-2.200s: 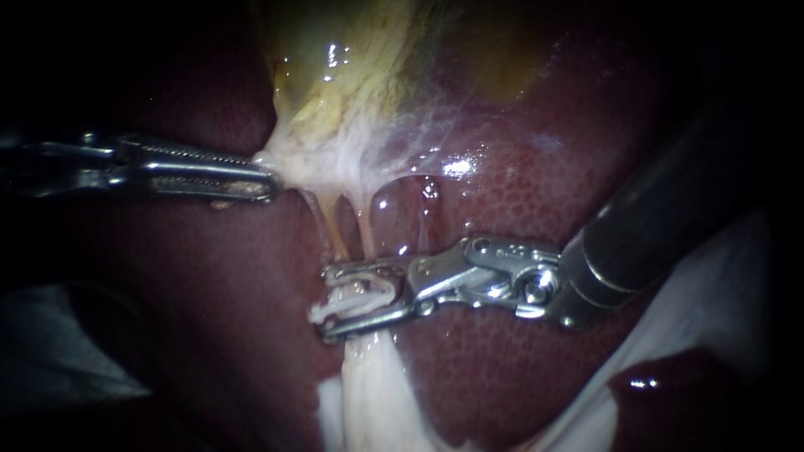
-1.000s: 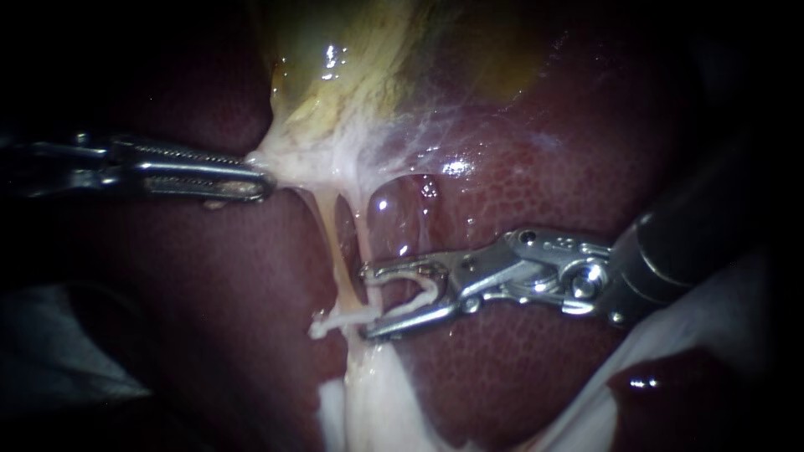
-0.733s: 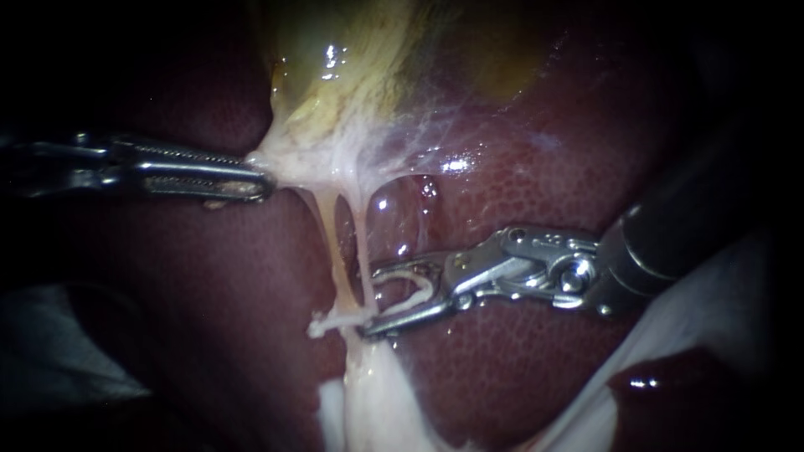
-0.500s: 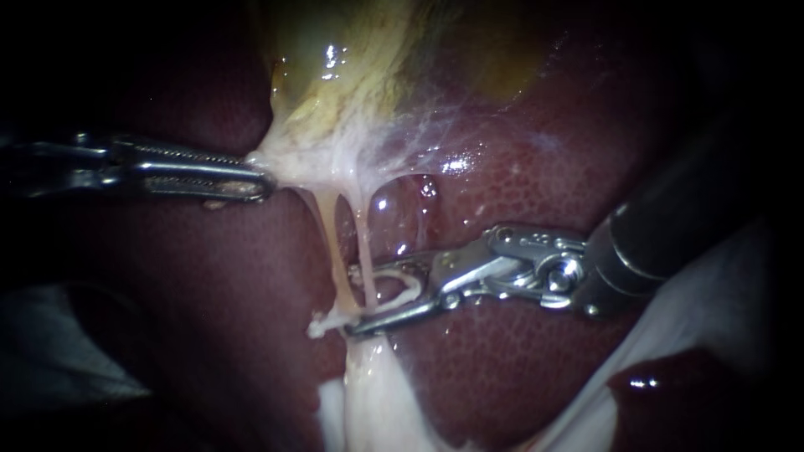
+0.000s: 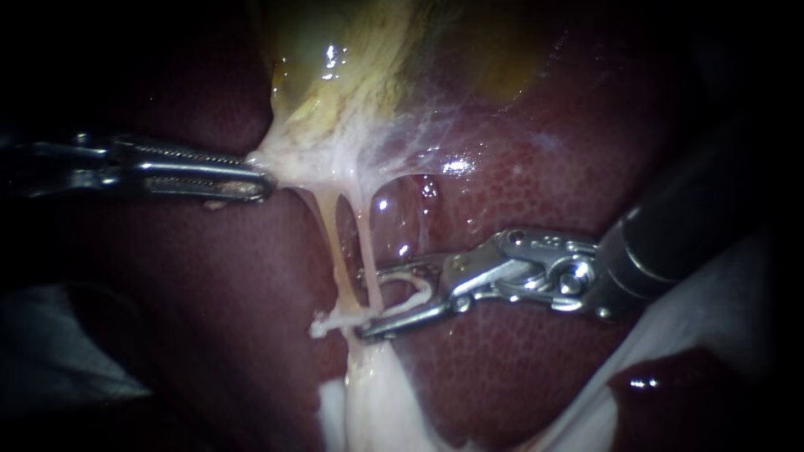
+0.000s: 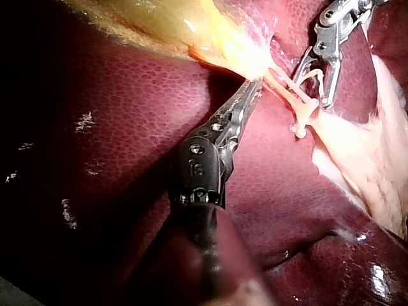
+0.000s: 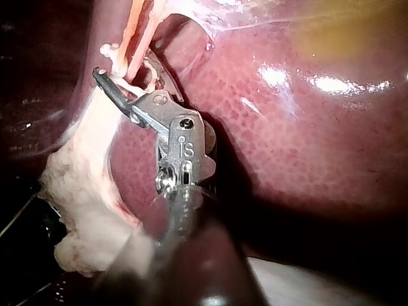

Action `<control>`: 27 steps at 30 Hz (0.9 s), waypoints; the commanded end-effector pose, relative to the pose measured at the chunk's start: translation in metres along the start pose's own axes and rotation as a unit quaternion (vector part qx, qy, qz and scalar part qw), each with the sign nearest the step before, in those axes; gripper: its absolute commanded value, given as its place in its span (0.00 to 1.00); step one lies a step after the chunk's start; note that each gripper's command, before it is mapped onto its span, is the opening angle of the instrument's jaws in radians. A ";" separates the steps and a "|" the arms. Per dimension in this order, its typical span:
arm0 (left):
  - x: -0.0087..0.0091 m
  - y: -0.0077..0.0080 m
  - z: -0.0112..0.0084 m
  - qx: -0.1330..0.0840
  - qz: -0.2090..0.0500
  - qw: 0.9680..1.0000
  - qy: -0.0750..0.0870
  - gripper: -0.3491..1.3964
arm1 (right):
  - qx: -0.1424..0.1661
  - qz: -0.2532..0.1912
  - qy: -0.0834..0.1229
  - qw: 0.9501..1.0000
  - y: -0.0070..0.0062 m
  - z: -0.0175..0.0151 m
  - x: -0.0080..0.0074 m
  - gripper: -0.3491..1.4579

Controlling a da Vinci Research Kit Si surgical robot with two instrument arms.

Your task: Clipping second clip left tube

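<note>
**Endoscope view, left to right.** The left instrument [image 5: 255, 180] enters from the dark left margin, where most of its shaft is lost in shadow. Its jaws lie closed on the pale lower end of the gallbladder [image 5: 368, 67], and the tissue is drawn to a point between them.

From this pale tissue two thin tubes run down side by side over the liver [image 5: 519, 167]. These are the left tube [image 5: 333, 247] and, just beside it, the right tube [image 5: 366, 238]. A white clip [image 5: 333, 320] sits across the lower end of the left tube, where both tubes merge into a pale tissue band [image 5: 377, 393].

The right instrument [image 5: 363, 303] comes in from the right, and its dark shaft is cut off at the margin. Its jaws stand wide apart and carry an open clip [image 5: 416, 289], whose legs rest against both jaws. The jaw tips reach the right tube and lie just beside the left tube, one above the white clip and the other slightly below it. The right tube lies within the gap.

The white material [image 5: 712, 293] at the lower right is too dim to identify.
</note>
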 end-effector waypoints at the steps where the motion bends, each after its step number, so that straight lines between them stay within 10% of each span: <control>1: 0.0000 0.0000 0.0000 0.000 0.000 1.000 0.000 0.00 | -0.003 0.001 0.002 1.000 0.0000 -0.0004 0.0001 0.46; 27: 0.0000 0.0000 0.0000 0.000 0.000 1.000 0.000 0.00 | 0.001 0.004 0.003 1.000 -0.0036 -0.0001 0.0024 0.46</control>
